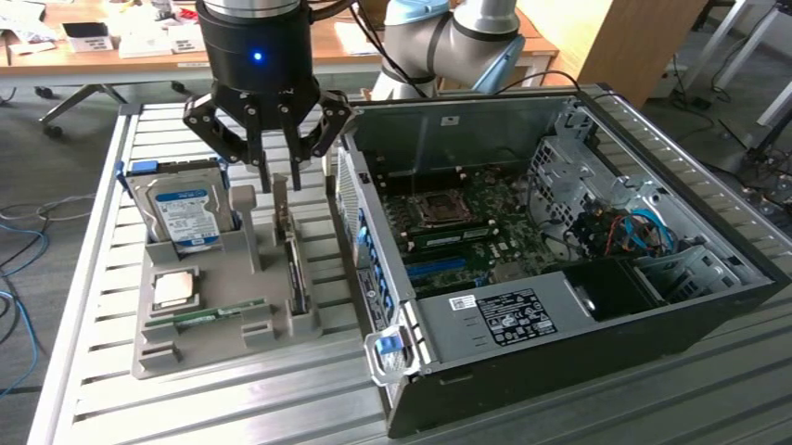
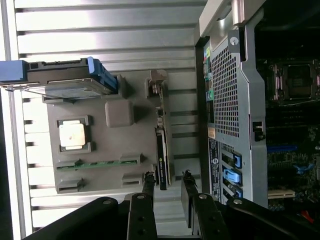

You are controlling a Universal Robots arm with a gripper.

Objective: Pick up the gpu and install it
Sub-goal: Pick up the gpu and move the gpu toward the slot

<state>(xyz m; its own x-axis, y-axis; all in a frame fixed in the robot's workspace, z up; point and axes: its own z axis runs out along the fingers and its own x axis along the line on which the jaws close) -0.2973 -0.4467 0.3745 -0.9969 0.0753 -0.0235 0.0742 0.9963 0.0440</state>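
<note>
Slatted table [image 1: 198, 413]: one gpu [image 1: 296, 273] below one parted gripper [image 1: 280, 176].

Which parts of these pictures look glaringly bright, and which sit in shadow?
Wrist view: the slatted table glares almost white, while the inside of the computer case is dark. Exterior view: the light is softer and more even, the case's inside is shaded, and a blue light glows above the fingers.

gpu [image 2: 161, 150] edge-on, its broad faces hidden
</note>
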